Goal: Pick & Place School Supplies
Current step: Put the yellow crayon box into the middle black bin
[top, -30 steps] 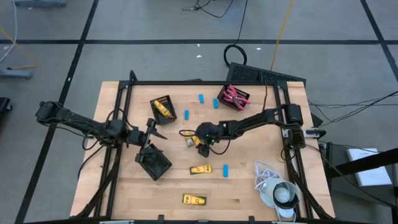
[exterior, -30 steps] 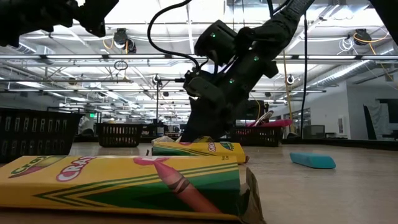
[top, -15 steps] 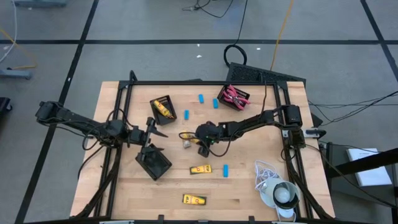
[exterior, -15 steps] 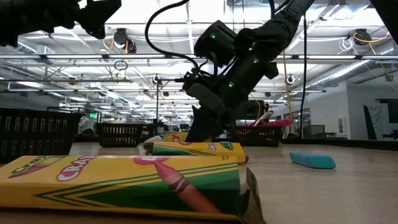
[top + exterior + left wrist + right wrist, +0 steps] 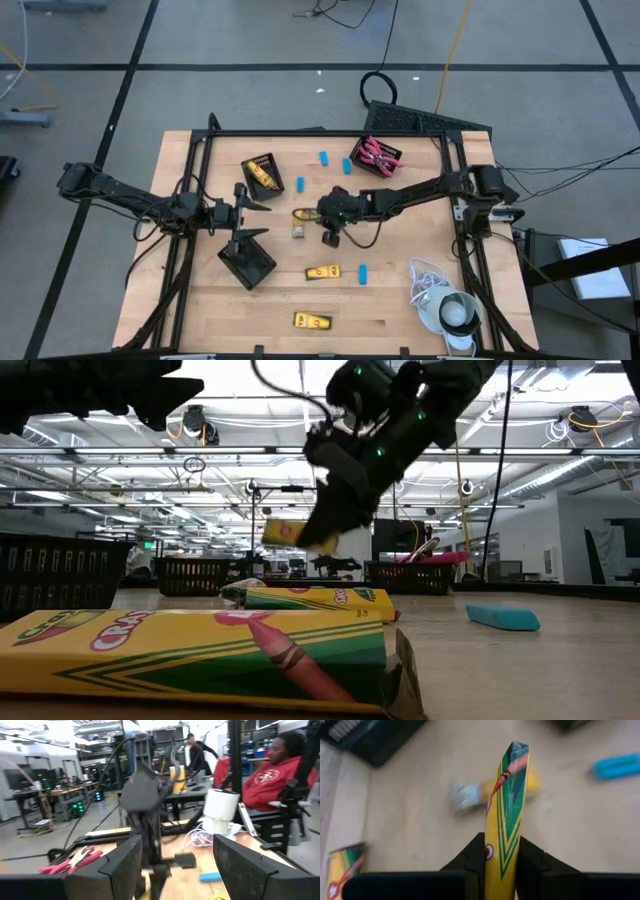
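Right hand point(image 5: 501, 865) is pinching crayon box point(image 5: 506, 815) edge-on, off counter point(image 5: 400, 300); thin grip, could be twisting/slipping mid-carry; left hand point(image 5: 246, 211) spread, idling.

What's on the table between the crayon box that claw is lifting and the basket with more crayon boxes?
One blue eraser, seen from above, between the lifted crayon box and the basket.

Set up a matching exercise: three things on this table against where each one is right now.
1. crayon box
2. pink scissors
3. blue eraser

A. lying bare on the wood
B. inside a black tray
C. clamped in the right claw, lifted off the table

Pairs: 1-C, 2-B, 3-A
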Tool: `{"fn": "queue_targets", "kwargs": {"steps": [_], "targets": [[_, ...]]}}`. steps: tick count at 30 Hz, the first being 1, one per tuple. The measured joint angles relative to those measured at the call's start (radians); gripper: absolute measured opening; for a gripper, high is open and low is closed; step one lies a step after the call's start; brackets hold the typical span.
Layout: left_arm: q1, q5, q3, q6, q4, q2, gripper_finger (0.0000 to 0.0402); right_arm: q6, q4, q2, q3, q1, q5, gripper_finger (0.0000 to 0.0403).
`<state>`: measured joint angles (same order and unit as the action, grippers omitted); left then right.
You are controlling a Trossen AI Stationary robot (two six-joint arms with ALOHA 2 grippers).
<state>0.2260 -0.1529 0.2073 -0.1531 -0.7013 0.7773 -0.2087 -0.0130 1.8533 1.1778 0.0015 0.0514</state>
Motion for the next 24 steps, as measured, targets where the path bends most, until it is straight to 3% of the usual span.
{"fn": "queue_targets", "kwargs": {"steps": [5,15,24], "targets": [[-0.015,-0.105,0.0,0.027,0.058,0.0,0.0248,0.072,-0.068,-0.079,0.0,-0.023,0.05,0.0051],[-0.136,-0.11,0.0,0.121,0.038,0.01,0.0248,0.175,-0.381,-0.118,0.002,-0.08,0.011,0.0051],[-0.288,0.025,-0.001,0.176,-0.162,0.132,0.0248,0.222,-0.435,-0.1,0.045,-0.09,-0.012,0.0051]]}}
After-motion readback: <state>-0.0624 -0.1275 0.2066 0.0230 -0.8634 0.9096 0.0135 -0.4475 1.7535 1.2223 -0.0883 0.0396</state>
